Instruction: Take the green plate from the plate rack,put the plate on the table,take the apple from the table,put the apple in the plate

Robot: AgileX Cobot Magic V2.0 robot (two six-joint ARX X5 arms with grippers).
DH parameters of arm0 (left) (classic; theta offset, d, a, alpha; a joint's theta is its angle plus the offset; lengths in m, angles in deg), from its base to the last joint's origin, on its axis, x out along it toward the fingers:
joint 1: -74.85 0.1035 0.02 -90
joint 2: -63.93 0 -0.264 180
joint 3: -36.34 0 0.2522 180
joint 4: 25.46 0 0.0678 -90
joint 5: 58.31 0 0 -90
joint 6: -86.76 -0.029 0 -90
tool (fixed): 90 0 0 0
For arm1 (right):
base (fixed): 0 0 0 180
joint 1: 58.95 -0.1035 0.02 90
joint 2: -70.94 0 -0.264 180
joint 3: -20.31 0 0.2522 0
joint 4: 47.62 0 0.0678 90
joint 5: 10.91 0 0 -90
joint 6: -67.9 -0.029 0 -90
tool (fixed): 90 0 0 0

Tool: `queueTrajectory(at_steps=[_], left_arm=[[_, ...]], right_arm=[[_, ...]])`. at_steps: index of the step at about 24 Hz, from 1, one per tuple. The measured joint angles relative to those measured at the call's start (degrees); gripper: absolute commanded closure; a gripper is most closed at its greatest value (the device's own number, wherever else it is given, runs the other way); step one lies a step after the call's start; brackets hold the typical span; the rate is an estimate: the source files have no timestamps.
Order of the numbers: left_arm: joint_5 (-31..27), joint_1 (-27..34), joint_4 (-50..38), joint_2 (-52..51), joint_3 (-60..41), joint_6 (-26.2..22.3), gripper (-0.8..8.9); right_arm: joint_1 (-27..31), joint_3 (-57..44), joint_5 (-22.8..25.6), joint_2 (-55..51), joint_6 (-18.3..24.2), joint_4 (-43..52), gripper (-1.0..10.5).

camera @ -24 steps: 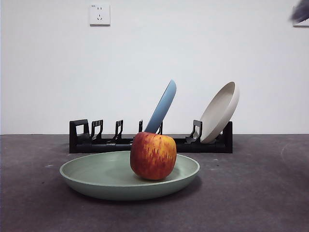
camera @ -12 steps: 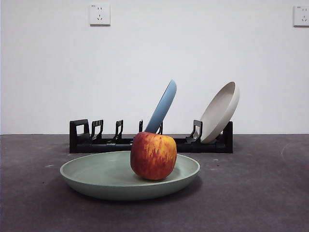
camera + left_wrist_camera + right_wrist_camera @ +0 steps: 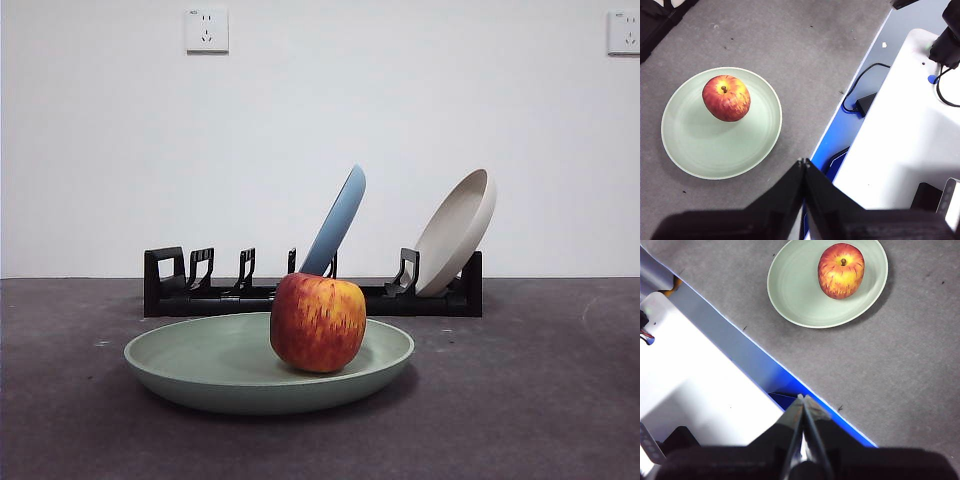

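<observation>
While the apple [image 3: 318, 322] is sitting in the green plate [image 3: 200, 362] on the tabletop [image 3: 520, 400], both tools, left [image 3: 803, 165] and right [image 3: 802, 401], are hanging pinched together, well apart from it.

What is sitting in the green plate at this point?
Only the apple rests in the green plate, stem up and off-centre; the rest of the dish is bare. The patch under the apple is hidden. Both grippers are shut and away from it.
</observation>
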Motion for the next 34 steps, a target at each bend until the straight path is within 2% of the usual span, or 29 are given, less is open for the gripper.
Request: queueTrajectory(at_steps=[14, 18, 21, 25, 29, 34], left_arm=[[-1.7, 0.0, -1.4, 0.0, 0.0, -0.2, 8.17], [-8.0, 2.5, -7.6, -0.5, -0.1, -4.5, 8.17], [-9.8, 9.2, -19.0, -2.4, -0.1, -10.4, 8.17], [-2.4, 22.4, -31.6, -6.2, -0.1, -15.5, 8.17], [4.8, 35.8, -35.1, -9.2, -0.1, -16.8, 8.17], [6.0, 48.9, -39.2, -14.8, -4.8, -17.2, 8.17]], right_arm=[[0.0, 0.0, 0.0, 0.0, 0.0, 0.0, 9.5], [0.0, 0.0, 0.0, 0.0, 0.0, 0.0, 9.5], [0.0, 0.0, 0.0, 0.0, 0.0, 0.0, 9.5], [0.0, 0.0, 0.0, 0.0, 0.0, 0.0, 9.5], [0.0, 0.0, 0.0, 0.0, 0.0, 0.0, 9.5], [0.0, 0.0, 0.0, 0.0, 0.0, 0.0, 9.5]])
